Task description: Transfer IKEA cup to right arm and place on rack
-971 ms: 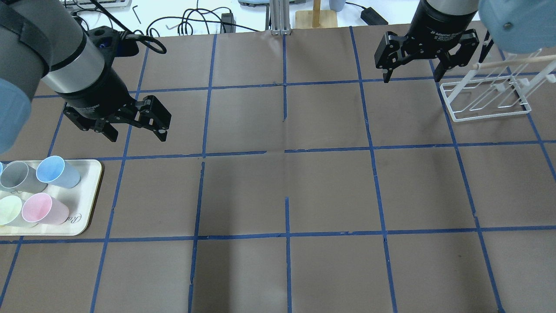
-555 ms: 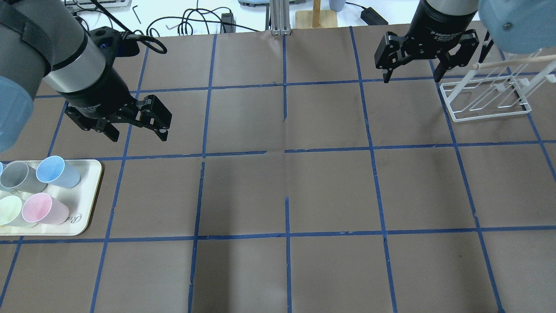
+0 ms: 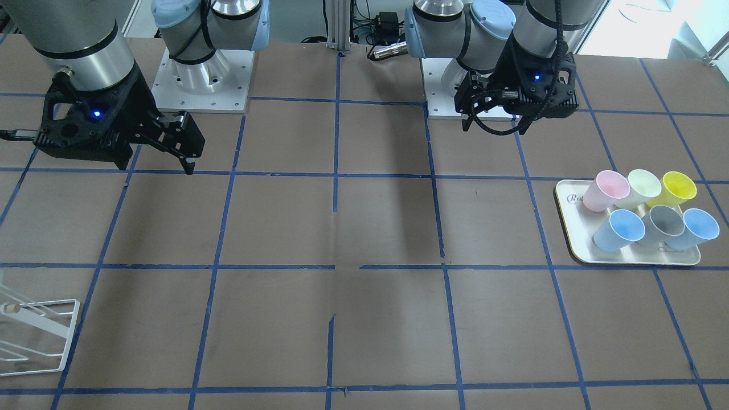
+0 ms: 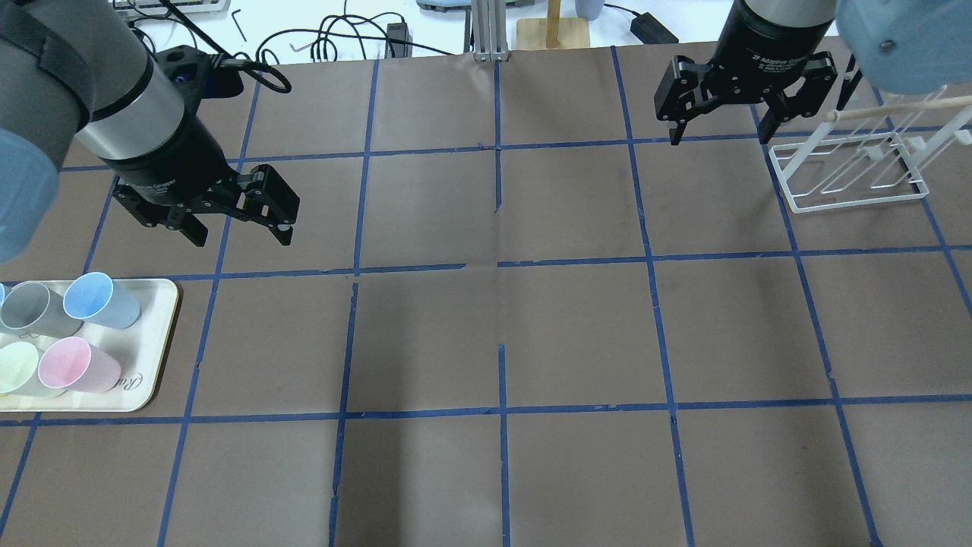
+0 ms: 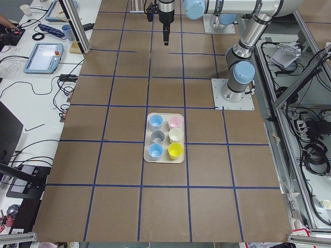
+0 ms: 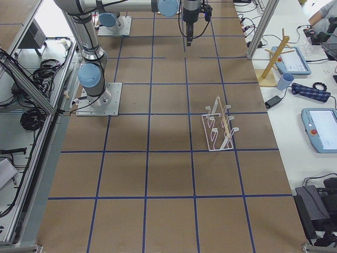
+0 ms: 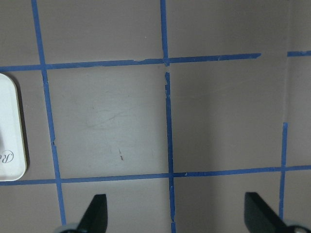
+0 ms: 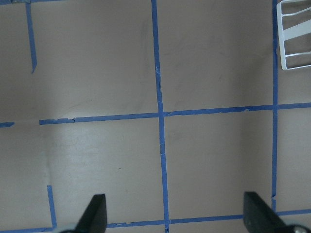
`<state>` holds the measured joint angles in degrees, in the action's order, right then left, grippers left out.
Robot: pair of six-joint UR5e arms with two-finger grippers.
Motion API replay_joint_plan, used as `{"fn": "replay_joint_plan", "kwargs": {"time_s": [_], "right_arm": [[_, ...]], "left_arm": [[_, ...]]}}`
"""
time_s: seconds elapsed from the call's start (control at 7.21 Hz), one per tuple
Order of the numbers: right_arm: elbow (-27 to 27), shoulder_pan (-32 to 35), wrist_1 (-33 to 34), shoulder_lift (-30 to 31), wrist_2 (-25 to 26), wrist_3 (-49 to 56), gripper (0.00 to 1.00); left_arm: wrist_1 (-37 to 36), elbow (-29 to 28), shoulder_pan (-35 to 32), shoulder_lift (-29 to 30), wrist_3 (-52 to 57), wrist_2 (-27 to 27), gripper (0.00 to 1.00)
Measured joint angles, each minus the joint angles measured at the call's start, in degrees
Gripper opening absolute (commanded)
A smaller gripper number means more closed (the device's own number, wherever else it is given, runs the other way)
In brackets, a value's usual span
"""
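Observation:
Two light blue IKEA cups stand on a cream tray [image 4: 156,372] at the table's left end. One cup [image 4: 99,300] is at the tray's far right corner; both show in the front view [image 3: 619,229] [image 3: 696,228]. My left gripper [image 4: 243,241] hangs open and empty above the table, beyond the tray and apart from the cups; its wrist view [image 7: 177,216] shows only the tray's edge [image 7: 9,131]. My right gripper [image 4: 720,139] is open and empty, just left of the white wire rack [image 4: 858,163], which also shows in the right wrist view [image 8: 294,34].
A grey cup [image 4: 30,308], a pink cup [image 4: 76,365], a pale green cup [image 4: 17,366] and a yellow cup [image 3: 678,188] share the tray. Cables [image 4: 334,38] and a wooden stand [image 4: 553,30] lie beyond the table's far edge.
The left arm has shifted very slightly. Both grippers stay open and empty, and the cups and rack have not moved.

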<state>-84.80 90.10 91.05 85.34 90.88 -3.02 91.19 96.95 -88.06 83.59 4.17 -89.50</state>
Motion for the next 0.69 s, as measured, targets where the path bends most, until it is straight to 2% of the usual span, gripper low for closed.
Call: {"fn": "replay_joint_plan", "kwargs": {"time_s": [0.69], "right_arm": [[0.0,0.0,0.0,0.0,0.0,0.1,1.0]], "left_arm": [[-0.6,0.5,1.8,0.2,1.8,-1.7,1.0]]}}
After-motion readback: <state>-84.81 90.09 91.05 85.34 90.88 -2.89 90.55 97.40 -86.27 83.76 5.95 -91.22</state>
